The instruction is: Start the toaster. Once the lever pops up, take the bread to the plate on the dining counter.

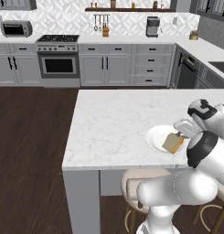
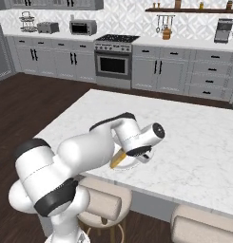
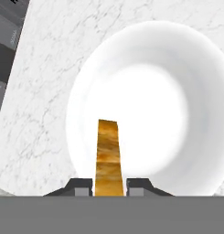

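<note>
You've got the gripper (image 3: 109, 186) clamped on the bread (image 3: 107, 157), slice edge-on btwn both fingers. It hangs over the white plate (image 3: 186, 82), w/ the plate near the front edge of the dining counter (image 1: 113, 123).

We're holding the bread (image 3: 108, 155) edge-on between the fingertips (image 3: 79, 186), hanging right over the white plate (image 3: 177, 68) sitting on the marble counter (image 3: 45, 68).
</note>
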Controlling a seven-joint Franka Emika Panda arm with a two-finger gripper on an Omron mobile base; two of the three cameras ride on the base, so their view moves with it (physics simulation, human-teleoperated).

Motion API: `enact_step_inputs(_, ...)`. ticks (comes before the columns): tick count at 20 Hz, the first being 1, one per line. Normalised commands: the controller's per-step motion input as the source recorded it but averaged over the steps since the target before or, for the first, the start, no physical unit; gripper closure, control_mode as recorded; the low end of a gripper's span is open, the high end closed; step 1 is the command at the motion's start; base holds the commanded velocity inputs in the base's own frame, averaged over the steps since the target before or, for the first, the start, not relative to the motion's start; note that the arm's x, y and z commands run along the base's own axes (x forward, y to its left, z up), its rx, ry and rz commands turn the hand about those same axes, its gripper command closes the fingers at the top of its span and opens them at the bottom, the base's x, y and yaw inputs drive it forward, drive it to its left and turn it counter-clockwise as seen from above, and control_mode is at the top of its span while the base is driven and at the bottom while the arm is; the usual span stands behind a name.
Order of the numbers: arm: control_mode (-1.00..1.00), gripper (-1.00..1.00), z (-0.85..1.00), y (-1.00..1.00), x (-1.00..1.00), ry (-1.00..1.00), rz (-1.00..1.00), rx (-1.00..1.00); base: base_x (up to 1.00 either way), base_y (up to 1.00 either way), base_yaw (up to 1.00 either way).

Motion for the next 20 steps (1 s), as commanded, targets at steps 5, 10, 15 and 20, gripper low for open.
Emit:
enact_step_inputs(5, -1.0, 1.0, 0.0, -0.03, 0.42, 0.0, 0.03, 0.01, 0.0, 0.0, 0.0)
enact_step_inputs(10, -1.0, 1.0, -0.03, 0.07, 0.48, 0.01, 0.0, 0.0, 0.0, 0.0, 0.0)
enact_step_inputs(15, -1.0, -1.0, -0.09, 0.01, 0.07, 0.08, 0.0, 0.0, 0.0, 0.0, 0.0)
enact_step_inputs(20, -1.0, -1.0, 0.0, 0.0, 0.01, 0.05, 0.0, 0.0, 0.0, 0.0, 0.0)
